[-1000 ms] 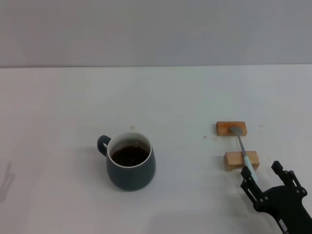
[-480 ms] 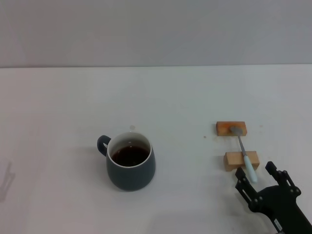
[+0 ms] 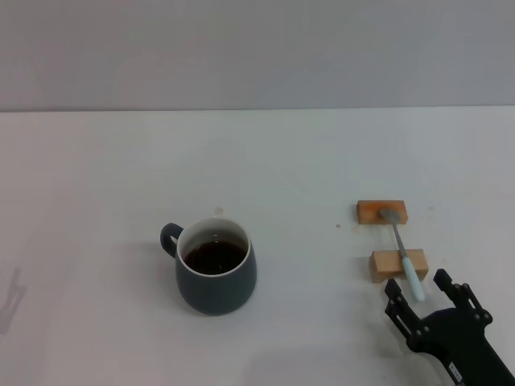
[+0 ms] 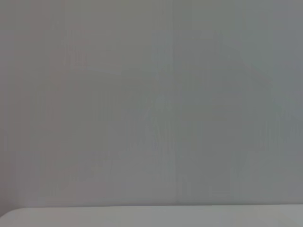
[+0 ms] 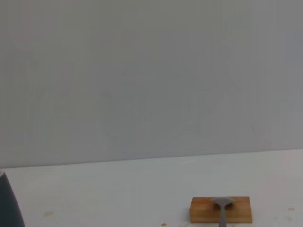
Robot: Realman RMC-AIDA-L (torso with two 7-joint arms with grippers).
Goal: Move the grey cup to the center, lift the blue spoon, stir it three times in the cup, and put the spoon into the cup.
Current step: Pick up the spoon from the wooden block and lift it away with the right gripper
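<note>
The grey cup [image 3: 215, 275] stands on the white table near the middle-left, with dark brown liquid inside and its handle pointing left; its edge shows in the right wrist view [image 5: 9, 203]. The blue spoon [image 3: 404, 257] lies across two small wooden blocks, its silver bowl on the far block [image 3: 382, 212] and its pale blue handle on the near block [image 3: 397, 264]. My right gripper [image 3: 418, 293] is open at the bottom right, its fingers on either side of the handle's near end, just short of it. The spoon's bowl [image 5: 221, 203] shows in the right wrist view. My left gripper is out of view.
The white table [image 3: 257, 177] runs back to a grey wall. The far wooden block [image 5: 220, 209] shows in the right wrist view. A faint shadow lies at the table's left edge [image 3: 11, 297].
My right gripper has moved slightly left, staying close to the near end of the spoon handle. The cup and spoon have not moved.
</note>
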